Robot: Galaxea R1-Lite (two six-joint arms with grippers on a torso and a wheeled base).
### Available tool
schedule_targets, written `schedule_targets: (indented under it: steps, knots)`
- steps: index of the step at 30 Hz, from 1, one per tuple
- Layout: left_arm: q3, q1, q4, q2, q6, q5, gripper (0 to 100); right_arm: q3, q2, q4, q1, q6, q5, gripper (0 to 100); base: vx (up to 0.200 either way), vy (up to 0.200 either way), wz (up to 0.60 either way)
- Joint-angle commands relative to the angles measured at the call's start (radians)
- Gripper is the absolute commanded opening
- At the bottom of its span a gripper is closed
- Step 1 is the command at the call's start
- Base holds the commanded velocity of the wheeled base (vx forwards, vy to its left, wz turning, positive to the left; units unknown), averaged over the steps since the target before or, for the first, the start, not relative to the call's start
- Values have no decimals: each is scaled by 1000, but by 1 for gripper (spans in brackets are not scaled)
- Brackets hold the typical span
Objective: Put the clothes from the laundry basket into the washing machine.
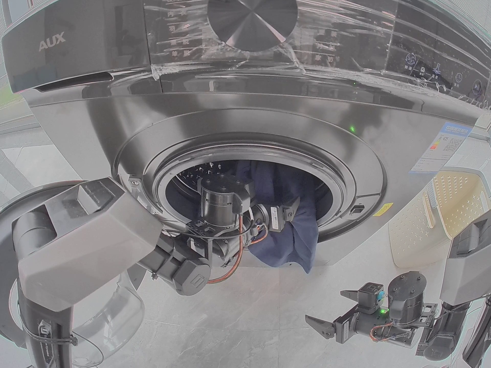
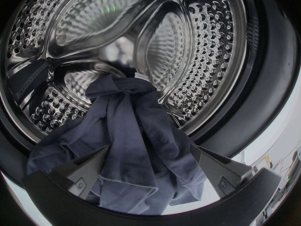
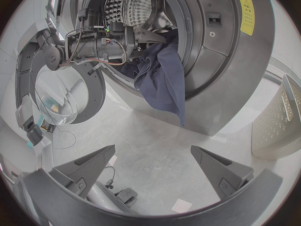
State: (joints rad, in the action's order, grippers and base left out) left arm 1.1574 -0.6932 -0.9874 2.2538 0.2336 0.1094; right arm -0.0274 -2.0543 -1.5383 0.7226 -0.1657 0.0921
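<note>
Straddling the dark blue garment (image 2: 125,126), left gripper (image 2: 150,147) spread open; soft, light, floppy, half dangling from washing machine (image 1: 358,129). Best pinched at bunched middle.

The crumpled cloth garment (image 2: 131,142) was a plain dark navy blue, set against the brushed silver-grey metal front of the washing machine (image 1: 204,123). Its shiny steel drum (image 2: 207,47) carried rows of round holes and a fine dimpled embossing, with a few green glints. The rounded plastic laundry basket (image 3: 276,123) was cream, dotted with small perforations; the tiled floor (image 3: 150,142) was pale grey, faintly veined, and a rectangular sticker (image 3: 246,14) on the machine's front was yellow.
</note>
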Motion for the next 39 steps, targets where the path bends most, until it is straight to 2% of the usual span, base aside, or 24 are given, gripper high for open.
schedule_targets:
  steps: [1, 9, 10, 15, 16, 18, 27, 33, 34, 39]
  knots:
    - [27, -5, 0, 85, -11, -4, 100, 0, -3, 0, 0, 0, 0, 100, 0, 0, 0]
    - [156, 11, 1, 187, -13, -4, 100, -3, -3, 0, 0, 2, 0, 100, 0, 0, 0]
    - [177, 14, 3, 193, -11, -2, 0, -3, -1, 0, 0, 2, 0, 100, 0, 0, 0]
    - [306, 37, -5, 233, -4, 36, 0, -3, -1, 0, 0, 2, 0, 100, 0, 0, 0]
    - [340, 54, -11, 234, -4, 64, 0, -3, -1, 0, 1, 2, 0, 100, 0, 0, 0]
    - [380, 72, -20, 234, -2, 82, 0, -3, -1, 0, 11, 0, 0, 100, 0, 0, 0]
    - [530, 127, -13, 259, -2, 87, 0, -5, -6, 0, 18, -1, 1, 100, 0, 0, 0]
    - [521, 126, -11, 263, -2, 89, 0, -5, -7, 0, 17, -3, 1, 100, 0, 0, 0]
    - [499, 119, -13, 256, -2, 89, 100, -5, -7, 0, 17, -3, 1, 100, 0, 0, 0]
    - [384, 77, -11, 158, 13, 81, 100, -3, -7, 0, 17, -3, 1, 100, 0, 0, 0]
